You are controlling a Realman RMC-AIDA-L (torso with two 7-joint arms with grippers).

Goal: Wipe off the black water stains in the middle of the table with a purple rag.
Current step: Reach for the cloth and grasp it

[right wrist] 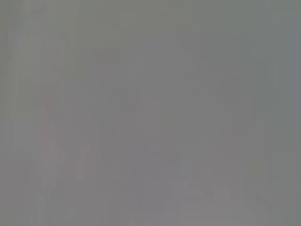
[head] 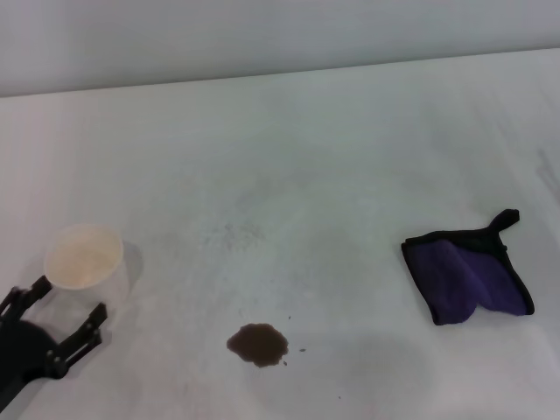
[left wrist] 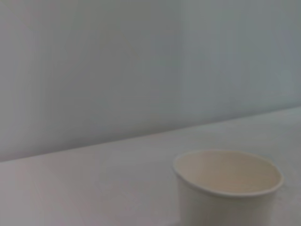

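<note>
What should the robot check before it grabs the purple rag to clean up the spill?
1. Purple rag lies flat on the table, nothing on top of it: ok.
2. Black water stains not wiped yet, in plain sight near the front: ok.
3. Path between rag and stain is bare table: ok.
4. Left gripper open, empty, beside the paper cup: ok.
5. Right gripper ready near the rag: cannot tell, it is not in view.
6. Cup stands upright, apart from the stain: ok.

Bare table [head: 332, 157] between purple rag [head: 468, 278] and black water stains [head: 258, 344], paper cup [head: 86, 261] seemingly well aside.
</note>
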